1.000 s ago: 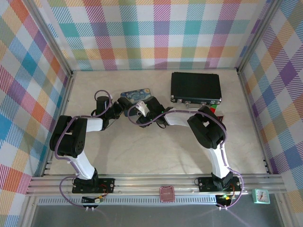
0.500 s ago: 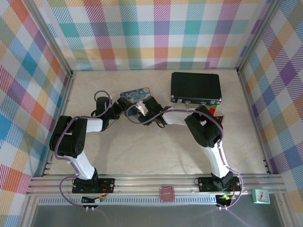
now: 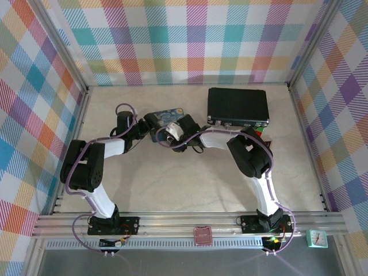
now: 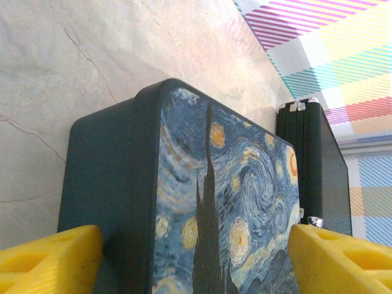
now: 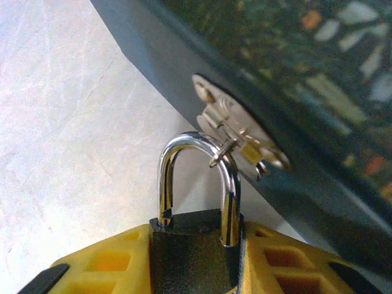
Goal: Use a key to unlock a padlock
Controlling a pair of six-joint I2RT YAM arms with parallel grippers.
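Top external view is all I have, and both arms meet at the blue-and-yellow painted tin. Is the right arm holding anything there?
Observer: Yes, the right arm's yellow fingers are closed on the body of a small dark-grey metal padlock.
Operator: Loose, or attached to the tin?
Observer: Attached: its silvery shackle runs through a metal hasp on the side of the blue-and-yellow painted tin.
Operator: And the left arm?
Observer: The left arm's yellow fingers sit either side of the tin but are not clamped on it.

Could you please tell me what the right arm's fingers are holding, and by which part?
The padlock, gripped by its dark body; its shackle is hooked through the hasp on the tin.
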